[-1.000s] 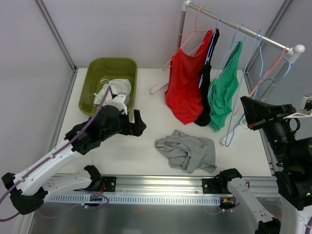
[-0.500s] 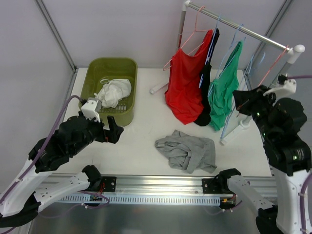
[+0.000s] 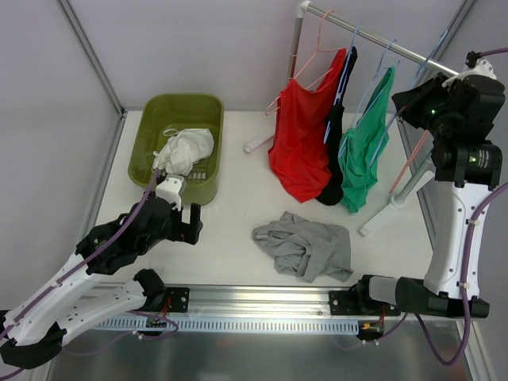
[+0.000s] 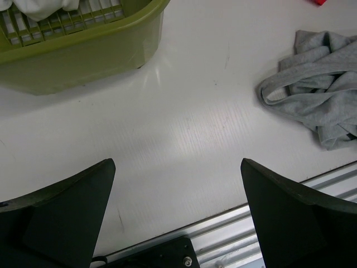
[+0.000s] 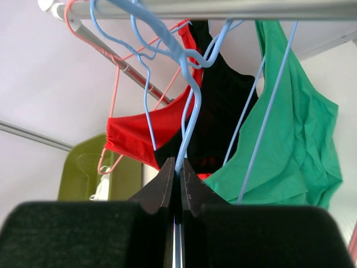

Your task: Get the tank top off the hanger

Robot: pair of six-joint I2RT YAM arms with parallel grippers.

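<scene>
— Where did the task's things sit?

— The right tool (image 5: 179, 173) was clenched on the wire of a blue hanger (image 5: 189, 106), whose hook sat over the rail (image 5: 223, 8). The green tank top (image 5: 290, 139) hung just beside it, next to the black tank top (image 5: 223, 111) (I couldn't tell whether the pinched hanger carried the green one or was bare). A gray garment (image 3: 305, 248) lay crumpled on the tabletop (image 4: 184, 128) with no hanger in it.

— And the other arm?

— The left tool (image 4: 177, 167) was released, well above the tabletop between the olive basket (image 4: 83, 61) and the gray garment, holding nothing.

— What could have gone wrong?

— The hooks were crowded on the rail, so a pull along it might have snagged a neighbour and dragged it off. Thin wire in a flat pinch could also have twisted or slipped. With the left tool well apart, nothing would have steadied the fabric if a strap caught.
</scene>
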